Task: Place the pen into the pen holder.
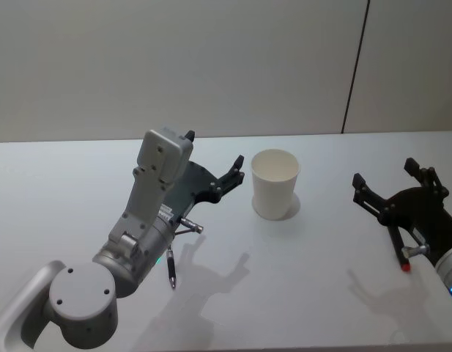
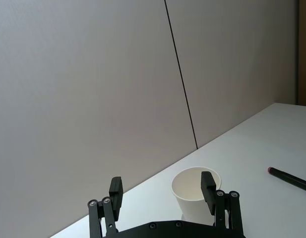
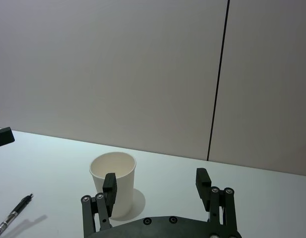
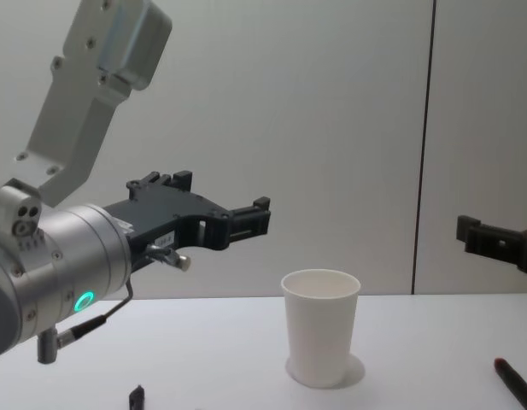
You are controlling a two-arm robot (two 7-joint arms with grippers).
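Right gripper: black two-finger claw [image 3: 155, 177], fingers spread wide with nothing between them, held above the table to the right of the cup.
Left gripper: matching black claw [image 2: 161, 182], also spread and empty, raised off the table just left of the cup.
Pen: slim black stick with a red end [image 2: 291, 180], lying flat on the table right of the cup, beneath the right gripper and not in the cup.
Pen holder: plain white tapered paper cup with a rolled rim [image 1: 275, 187], upright between the two grippers, with nothing visible inside.
Other stick: short black pen-like rod with a silvery band [image 3: 11, 216], flat on the table by the left arm.
Table: smooth white top [image 1: 321, 293].
Risk: a thin pen lying flat on a slick top may roll or slip as the fingers close. The light, empty cup could tip if the pen or a finger strikes its rim. The stick on the left might be picked by mistake.
Writing: no brand, label or text can be read.
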